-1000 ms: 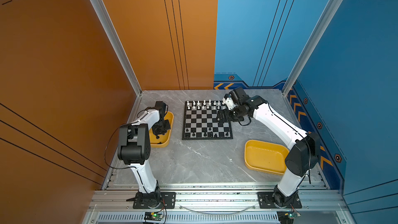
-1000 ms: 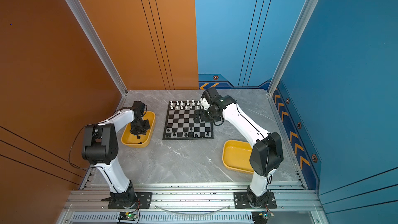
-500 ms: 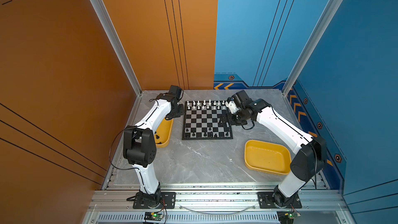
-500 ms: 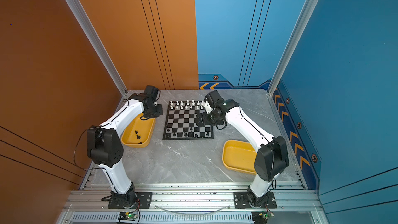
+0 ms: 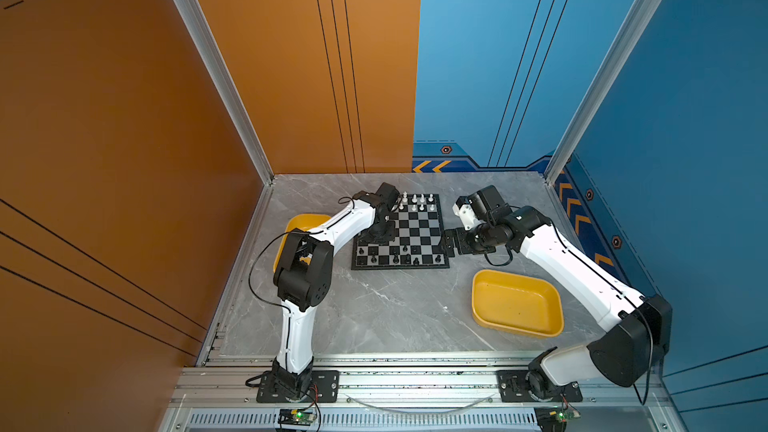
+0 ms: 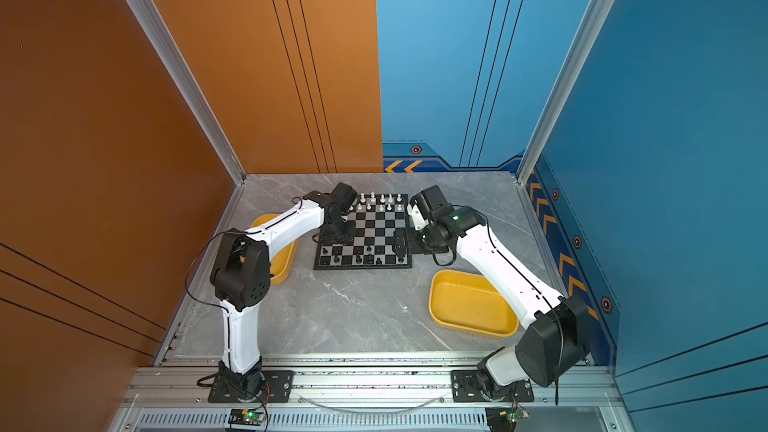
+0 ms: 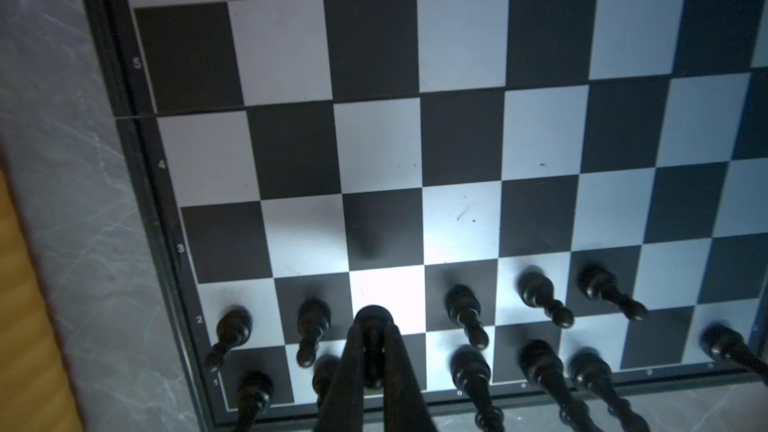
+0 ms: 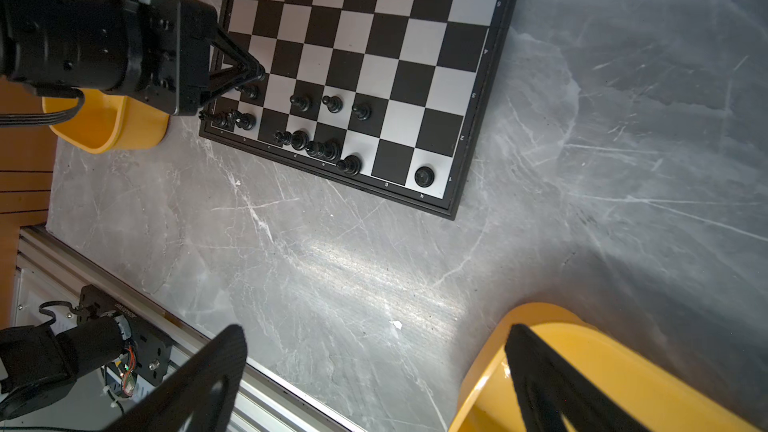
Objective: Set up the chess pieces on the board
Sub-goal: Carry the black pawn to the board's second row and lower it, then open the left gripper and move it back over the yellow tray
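We look down from high front in both top views, sharing whole table [image 5: 374, 317]. Left wrist: close over board [image 7: 457, 139]. Right wrist: farther back, shares board's near rows.

Left tray [image 5: 305, 221]: mostly behind the left arm in both top views; contents unseen.
Held black piece [image 7: 372, 318]: sides covered by the left fingers [image 7: 353, 371]; kind unclear.
Near-edge black pieces [image 7: 540, 367]: blurred, several cut by the picture's edge.
Right fingers [image 8: 187, 401]: bases cropped.
Right tray [image 8: 673, 380]: only one corner in frame.
White pieces [image 5: 422, 201]: too small to identify; the board [image 5: 419, 238] far-left corner is hidden by the arm.
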You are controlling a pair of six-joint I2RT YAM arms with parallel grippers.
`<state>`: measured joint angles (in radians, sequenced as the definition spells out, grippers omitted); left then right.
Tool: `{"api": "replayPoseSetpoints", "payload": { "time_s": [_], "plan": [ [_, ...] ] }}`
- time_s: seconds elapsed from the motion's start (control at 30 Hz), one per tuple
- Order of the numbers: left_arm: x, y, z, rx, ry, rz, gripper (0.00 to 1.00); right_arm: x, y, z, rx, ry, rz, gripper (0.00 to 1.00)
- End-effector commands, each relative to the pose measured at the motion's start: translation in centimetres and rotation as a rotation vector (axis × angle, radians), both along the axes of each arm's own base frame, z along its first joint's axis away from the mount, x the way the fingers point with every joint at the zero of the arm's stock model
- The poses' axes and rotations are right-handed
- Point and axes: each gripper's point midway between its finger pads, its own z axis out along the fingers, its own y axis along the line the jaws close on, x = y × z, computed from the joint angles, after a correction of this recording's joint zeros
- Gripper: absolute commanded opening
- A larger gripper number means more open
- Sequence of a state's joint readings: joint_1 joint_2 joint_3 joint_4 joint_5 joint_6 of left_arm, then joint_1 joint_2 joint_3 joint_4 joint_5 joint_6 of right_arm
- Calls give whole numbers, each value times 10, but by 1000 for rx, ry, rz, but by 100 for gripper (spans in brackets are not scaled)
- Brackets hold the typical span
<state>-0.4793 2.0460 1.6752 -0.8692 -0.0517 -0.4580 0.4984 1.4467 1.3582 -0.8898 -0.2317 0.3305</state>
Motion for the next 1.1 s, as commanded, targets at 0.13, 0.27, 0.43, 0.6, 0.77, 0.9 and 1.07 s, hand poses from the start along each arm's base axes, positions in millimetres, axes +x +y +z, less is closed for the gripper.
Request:
{"api": "replayPoseSetpoints", "payload": {
  "time_s": [0.13, 0.27, 0.43, 0.6, 0.77, 0.9, 1.07],
  "plan": [
    [-7, -9, -7, -1, 33, -3, 5, -9, -16, -1, -10, 7, -44, 100],
    [-11, -13, -11, -3, 46, -6, 5, -8, -18, -1, -7, 6, -49, 100],
    [-16, -19, -17, 7, 58, -18, 5, -8, -20, -2, -7, 10, -49, 100],
    [-18, -16, -20, 17, 65, -13, 5, -6, -21, -2, -1, 13, -51, 100],
    [-21, -14, -22, 24, 71, -11, 7, -5, -21, -3, 4, 19, -48, 100],
    [-20, -13, -24, 27, 75, -8, 11, -4, -22, -2, 3, 19, -45, 100],
    [-20, -14, -25, 27, 77, -8, 21, -3, -24, -3, 5, 22, -49, 100]
  ]
}}
